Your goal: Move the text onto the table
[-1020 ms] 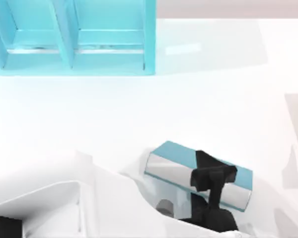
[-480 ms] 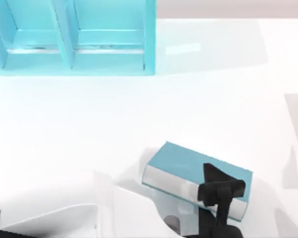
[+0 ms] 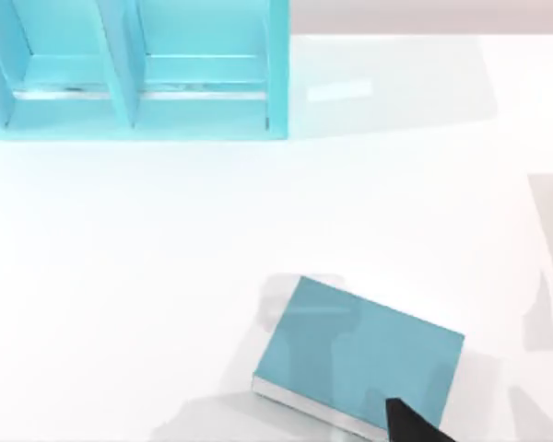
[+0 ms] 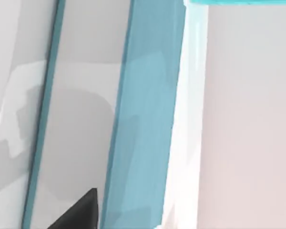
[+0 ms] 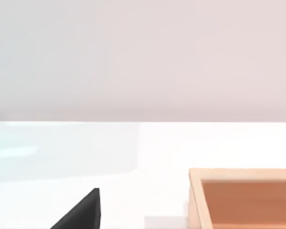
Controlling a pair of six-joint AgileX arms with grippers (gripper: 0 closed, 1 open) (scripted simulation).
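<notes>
**Top view: text lies flat on table**

Top view, lower right: the text (image 3: 359, 354) rests cover up on the table (image 3: 166, 276), long axis slanting from upper left to lower right. A dark gripper tip (image 3: 410, 425) overlaps its lower corner; which arm it belongs to, and whether its claw is apart, I cannot tell.

Left wrist view: the text's cover and pale page edges (image 4: 148, 119) appear close up.

Right wrist view: an orange box (image 5: 243, 198) stands on the table.

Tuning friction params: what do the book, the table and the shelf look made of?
Book: smooth matte teal cover, card-like, with pale grey-white page edges along its near side, likely paper. Table: white and glossy, shown by the reflections of shelf and book; laminate or plastic, open. Shelf: plain teal panels with a slight sheen, painted wood or plastic; the render leaves it open.
</notes>
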